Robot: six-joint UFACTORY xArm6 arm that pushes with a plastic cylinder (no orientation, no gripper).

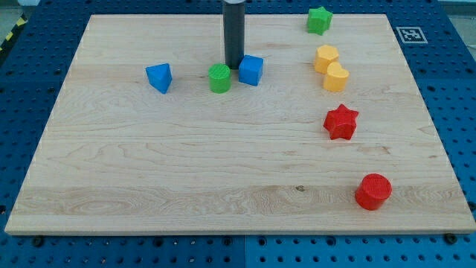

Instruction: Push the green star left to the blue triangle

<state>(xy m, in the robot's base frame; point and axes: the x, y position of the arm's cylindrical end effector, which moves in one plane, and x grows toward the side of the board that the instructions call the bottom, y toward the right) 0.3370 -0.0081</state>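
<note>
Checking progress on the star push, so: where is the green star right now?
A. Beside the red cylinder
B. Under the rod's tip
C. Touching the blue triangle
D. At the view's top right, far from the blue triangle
D. The green star sits near the board's top edge at the view's right, far from the blue triangle, while my tip rests between the green cylinder and the blue cube.

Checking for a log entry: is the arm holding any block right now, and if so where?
Nothing is held; the arm ends in a bare rod. My tip sits between the green cylinder and blue cube, far from the green star.
</note>
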